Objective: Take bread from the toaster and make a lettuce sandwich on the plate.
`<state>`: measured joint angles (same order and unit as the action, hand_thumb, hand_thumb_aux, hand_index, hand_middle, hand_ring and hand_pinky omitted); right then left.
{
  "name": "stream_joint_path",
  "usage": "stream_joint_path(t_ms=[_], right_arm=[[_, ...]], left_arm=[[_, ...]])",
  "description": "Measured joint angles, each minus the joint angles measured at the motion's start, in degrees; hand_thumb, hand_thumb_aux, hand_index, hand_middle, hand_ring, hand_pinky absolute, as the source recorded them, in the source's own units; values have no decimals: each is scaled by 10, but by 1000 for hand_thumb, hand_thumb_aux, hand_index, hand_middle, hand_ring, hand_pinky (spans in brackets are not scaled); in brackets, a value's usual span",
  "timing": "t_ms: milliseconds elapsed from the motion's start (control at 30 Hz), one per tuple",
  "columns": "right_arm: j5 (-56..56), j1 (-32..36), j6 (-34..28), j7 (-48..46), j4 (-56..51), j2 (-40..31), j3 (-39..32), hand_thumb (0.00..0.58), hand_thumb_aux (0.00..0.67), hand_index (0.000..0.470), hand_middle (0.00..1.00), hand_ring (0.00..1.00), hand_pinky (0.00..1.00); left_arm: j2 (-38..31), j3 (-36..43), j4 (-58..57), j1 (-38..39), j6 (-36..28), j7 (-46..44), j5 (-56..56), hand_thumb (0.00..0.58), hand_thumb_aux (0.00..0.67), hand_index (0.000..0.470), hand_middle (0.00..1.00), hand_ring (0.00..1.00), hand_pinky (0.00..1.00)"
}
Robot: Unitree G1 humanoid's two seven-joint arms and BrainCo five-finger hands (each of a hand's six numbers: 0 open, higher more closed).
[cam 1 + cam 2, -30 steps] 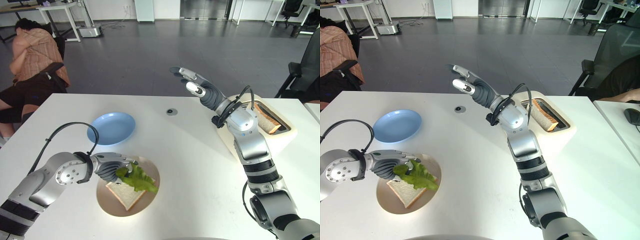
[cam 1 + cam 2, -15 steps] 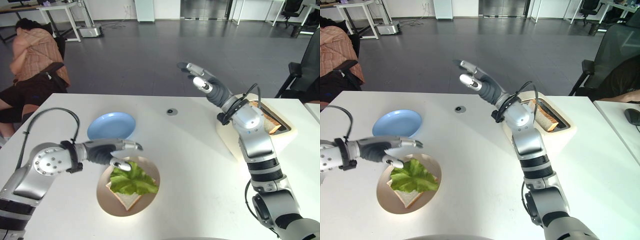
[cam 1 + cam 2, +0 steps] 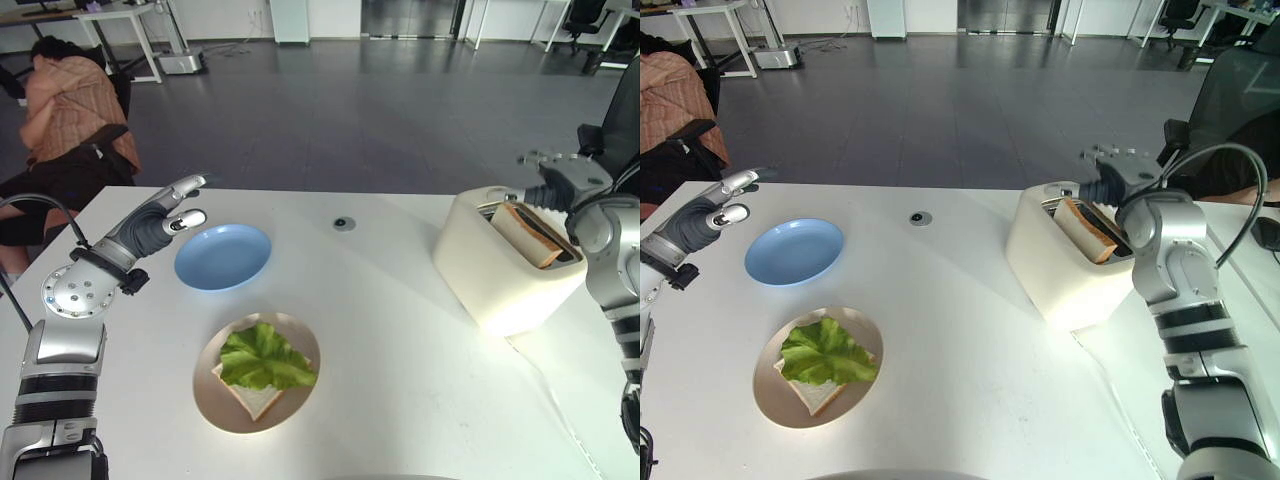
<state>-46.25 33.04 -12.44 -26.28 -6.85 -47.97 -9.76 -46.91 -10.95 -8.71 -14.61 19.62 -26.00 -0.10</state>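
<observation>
Bread (image 3: 1085, 230) in the toaster (image 3: 1050, 275) — right hand (image 3: 1118, 172) flat-fingered behind, left hand (image 3: 158, 218) raised, fingers spread — both empty.

lettuce (image 3: 262, 357) hides most of the bread slice (image 3: 251, 399).

we see a cream toaster (image 3: 505, 270) on the right side of the table (image 3: 390, 330), a browned bread slice (image 3: 527, 235) leaning in its slot. on the tan plate (image 3: 300, 400) lies a white slice (image 3: 250, 398), with a green lettuce leaf (image 3: 262, 358) covering most of it.
</observation>
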Motion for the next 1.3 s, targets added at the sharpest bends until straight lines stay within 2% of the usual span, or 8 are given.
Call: stream_joint_path(t_ms=[33,67,100,200,433,733,1033,1300], right_arm=[[2,-11,-8,-30,25,-4,0,534,481,337,0,0,0],[2,-15,-14,-46,36,-5,0,576,615,431,0,0,0],[9,-23,-21,-70,54,-8,1,580,670,470,0,0,0],[34,-42,-30,-118,95,-12,4,580,670,470,0,0,0],[42,-43,-27,-100,100,-12,12,580,670,470,0,0,0],[69,78,69,152,104,34,92,580,670,470,0,0,0],[323,75,41,-14,169,203,24,580,670,470,0,0,0],[374,26,9,-50,110,334,-85,580,670,470,0,0,0]], left_arm=[[1,0,-1,0,2,0,1,0,0,0,0,0,0],[1,0,-1,0,3,0,1,0,0,0,0,0,0],[1,0,-2,0,4,0,2,0,0,0,0,0,0],[1,0,-8,0,5,0,2,0,0,0,0,0,0],[1,2,-27,0,11,0,10,0,0,0,0,0,0],[5,4,-38,-10,21,2,17,0,0,0,0,0,0],[6,-8,-47,-9,28,2,17,0,0,0,0,0,0],[6,-12,-41,-9,27,2,17,0,0,0,0,0,0]])
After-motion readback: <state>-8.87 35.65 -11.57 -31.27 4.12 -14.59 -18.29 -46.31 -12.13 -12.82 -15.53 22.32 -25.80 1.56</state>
